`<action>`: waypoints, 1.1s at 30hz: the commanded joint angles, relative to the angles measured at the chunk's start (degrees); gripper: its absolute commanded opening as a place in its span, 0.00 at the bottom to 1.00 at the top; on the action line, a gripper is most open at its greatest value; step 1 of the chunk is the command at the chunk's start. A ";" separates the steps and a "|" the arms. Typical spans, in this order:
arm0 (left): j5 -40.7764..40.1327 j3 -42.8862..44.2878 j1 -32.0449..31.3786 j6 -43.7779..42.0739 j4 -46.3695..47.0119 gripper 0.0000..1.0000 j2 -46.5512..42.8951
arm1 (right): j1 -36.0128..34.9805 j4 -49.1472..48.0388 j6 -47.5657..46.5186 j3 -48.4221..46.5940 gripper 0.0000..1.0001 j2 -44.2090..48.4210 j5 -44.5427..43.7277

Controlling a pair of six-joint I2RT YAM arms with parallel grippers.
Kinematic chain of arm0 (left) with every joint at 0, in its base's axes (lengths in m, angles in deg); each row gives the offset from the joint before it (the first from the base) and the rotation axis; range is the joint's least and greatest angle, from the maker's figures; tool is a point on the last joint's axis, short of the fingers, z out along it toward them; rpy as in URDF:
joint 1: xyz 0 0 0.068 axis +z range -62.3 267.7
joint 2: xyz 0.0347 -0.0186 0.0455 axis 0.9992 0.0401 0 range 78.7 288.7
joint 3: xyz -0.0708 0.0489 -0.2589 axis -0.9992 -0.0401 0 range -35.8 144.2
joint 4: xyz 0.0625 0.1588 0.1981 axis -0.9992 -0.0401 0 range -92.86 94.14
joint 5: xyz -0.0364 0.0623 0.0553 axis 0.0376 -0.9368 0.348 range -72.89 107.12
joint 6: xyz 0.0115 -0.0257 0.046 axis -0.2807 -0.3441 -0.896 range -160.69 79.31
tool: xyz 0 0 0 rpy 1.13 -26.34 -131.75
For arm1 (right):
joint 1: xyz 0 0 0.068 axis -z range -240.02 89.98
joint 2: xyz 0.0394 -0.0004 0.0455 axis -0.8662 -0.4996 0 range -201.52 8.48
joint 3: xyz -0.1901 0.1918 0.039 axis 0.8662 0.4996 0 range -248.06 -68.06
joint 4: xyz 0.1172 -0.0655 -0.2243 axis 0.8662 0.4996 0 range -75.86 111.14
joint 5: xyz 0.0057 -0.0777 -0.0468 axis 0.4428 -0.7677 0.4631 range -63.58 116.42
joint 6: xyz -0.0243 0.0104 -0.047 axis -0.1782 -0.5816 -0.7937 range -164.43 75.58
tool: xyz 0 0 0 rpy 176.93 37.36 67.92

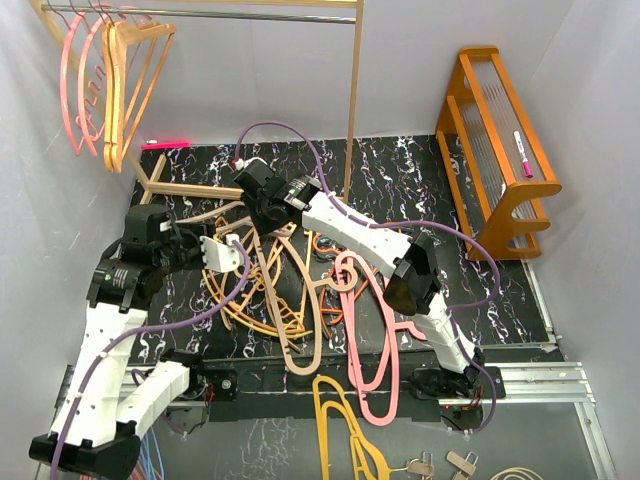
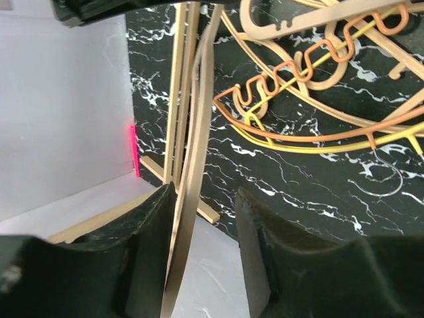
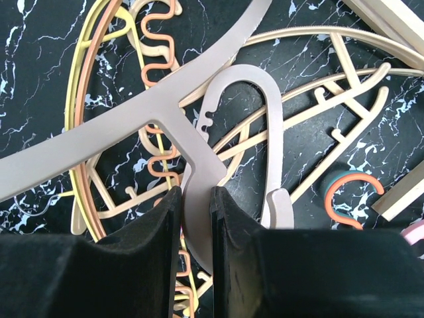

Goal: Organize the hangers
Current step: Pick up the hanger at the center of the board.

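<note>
My right gripper (image 3: 195,192) is shut on the neck of a pale wood-tan hanger (image 3: 132,126), just below its hook (image 3: 268,119). In the top view this gripper (image 1: 255,205) is over the back left of the pile of hangers (image 1: 285,295) on the black mat. My left gripper (image 2: 205,195) is open. A thin tan hanger arm (image 2: 192,165) runs between its fingers, against the left one. It sits at the pile's left edge (image 1: 207,247). A pink hanger (image 1: 365,330) lies at the front. Several pink and tan hangers (image 1: 100,80) hang on the rail (image 1: 250,15).
The rack's wooden post (image 1: 352,100) and base bars (image 1: 190,188) stand right behind the grippers. An orange wooden stand (image 1: 500,150) is at the back right. A mustard-yellow hanger (image 1: 345,430) lies past the mat's front edge. A pink marker (image 1: 165,144) lies at the back wall.
</note>
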 commanded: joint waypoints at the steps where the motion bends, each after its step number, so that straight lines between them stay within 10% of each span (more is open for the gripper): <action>1: 0.82 1.69 -0.20 -2.42 -3.06 0.33 1.74 | 0.25 -3.40 -0.07 -1.34 0.08 1.89 1.55; 7: -4.11 1.25 -0.20 -2.10 -4.16 0.00 2.86 | 0.53 -4.26 -0.82 0.35 0.08 3.42 2.29; 17: -9.65 5.58 -0.22 1.87 -11.17 0.00 3.54 | 0.93 -7.55 -1.51 -0.39 0.10 8.27 3.56; 22: -11.27 8.28 -0.24 8.84 -9.16 0.00 2.20 | 1.02 -14.28 -1.60 1.00 0.97 14.69 2.26; 33: -19.43 12.69 -0.24 39.47 3.95 0.00 -4.56 | 1.34 -39.39 -5.00 29.72 0.99 44.62 -17.08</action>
